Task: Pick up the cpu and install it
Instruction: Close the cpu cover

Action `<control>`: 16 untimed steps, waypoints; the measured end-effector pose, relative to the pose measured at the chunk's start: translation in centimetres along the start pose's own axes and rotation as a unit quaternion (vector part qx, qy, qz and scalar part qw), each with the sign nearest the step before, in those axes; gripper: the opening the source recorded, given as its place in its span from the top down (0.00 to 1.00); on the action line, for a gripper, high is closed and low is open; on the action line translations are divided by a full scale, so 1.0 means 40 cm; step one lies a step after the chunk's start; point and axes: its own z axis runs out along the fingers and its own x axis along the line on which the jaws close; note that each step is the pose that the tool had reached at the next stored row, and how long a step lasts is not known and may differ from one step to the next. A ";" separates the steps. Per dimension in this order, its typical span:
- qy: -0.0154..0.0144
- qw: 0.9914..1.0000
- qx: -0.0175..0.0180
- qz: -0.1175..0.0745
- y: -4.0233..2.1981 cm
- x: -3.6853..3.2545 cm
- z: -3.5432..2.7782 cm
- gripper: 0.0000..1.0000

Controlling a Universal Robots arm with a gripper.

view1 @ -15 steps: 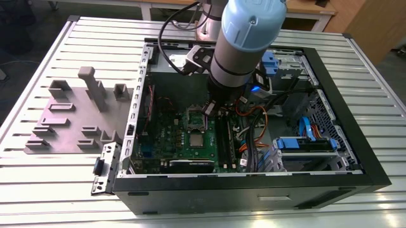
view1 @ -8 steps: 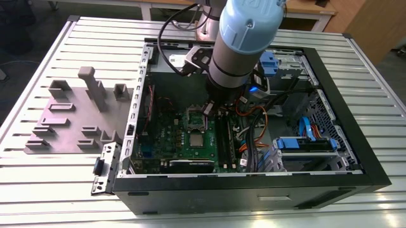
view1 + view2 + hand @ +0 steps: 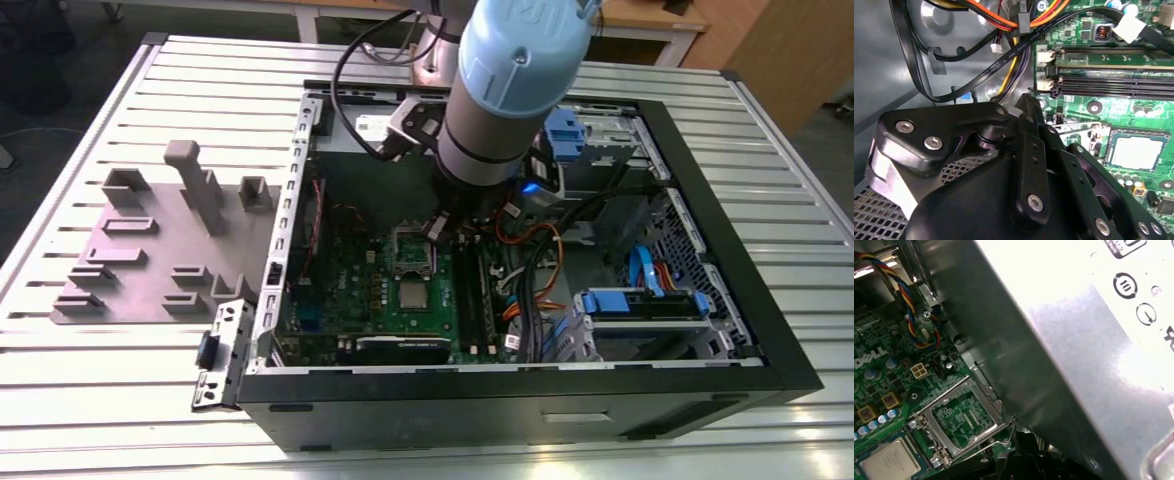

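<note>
I'm hovering the gripper [image 3: 447, 222] inside the case [image 3: 694, 190], its jaws shut, with the cpu [image 3: 414, 293] sitting in the motherboard [image 3: 360, 290] socket nearby, and I'm worrying about snagging the cables [image 3: 521, 240] alongside.

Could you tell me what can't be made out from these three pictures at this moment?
- Gripper fingertips: in the second wrist view the gripper's own black body covers them, so open or shut is unclear from that view alone.
- Whether the cpu is fully seated: too small in the exterior view, cut by the edge in the first wrist view.
- Motherboard beyond the metal box: hidden in the first wrist view.
</note>
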 end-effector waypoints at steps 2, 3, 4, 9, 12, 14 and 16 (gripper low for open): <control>-0.001 1.000 0.000 0.000 0.002 0.002 0.003 0.89; -0.001 1.000 0.000 0.000 0.004 0.004 0.004 0.89; -0.001 1.000 0.000 0.000 0.005 0.005 0.005 0.89; -0.001 1.000 0.000 0.000 0.007 0.006 0.006 0.89; 0.000 1.000 0.000 0.000 0.008 0.006 0.003 0.89; 0.001 1.000 0.001 0.000 0.009 0.006 0.001 0.89; 0.005 1.000 0.003 0.000 0.010 0.006 0.001 0.89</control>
